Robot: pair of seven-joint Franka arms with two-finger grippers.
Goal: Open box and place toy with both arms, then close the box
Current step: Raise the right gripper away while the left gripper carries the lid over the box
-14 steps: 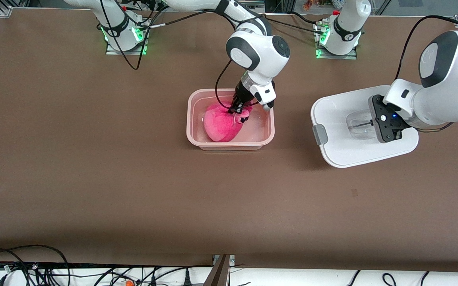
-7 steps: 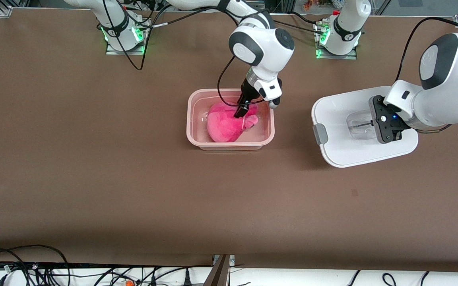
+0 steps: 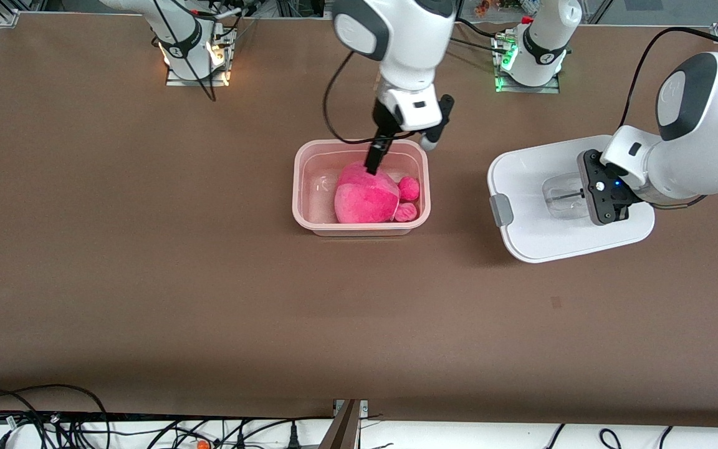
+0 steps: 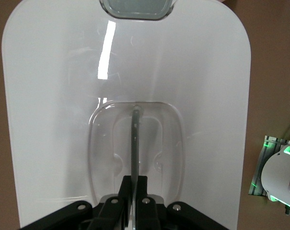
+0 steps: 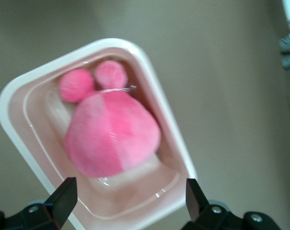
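Toy (image 3: 368,199) sits in box (image 3: 309,215); right claw (image 5: 128,203) above, spread; left claw (image 4: 133,191), gripping lid (image 3: 533,240), should square it at three o'clock

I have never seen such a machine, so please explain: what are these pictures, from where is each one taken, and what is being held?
These are two white robot arms at a brown table. The wide picture looks down from a high camera facing them. The other two come from a camera on each arm's wrist.

In the middle stands the box, a pinkish tub, open, with the pink toy lying inside. The right gripper is above it with its jaws wide apart, holding nothing. The right wrist picture looks down past them onto the toy.

Toward the left arm's end of the table is the white lid. The left gripper has its jaws closed on the lid's clear handle.
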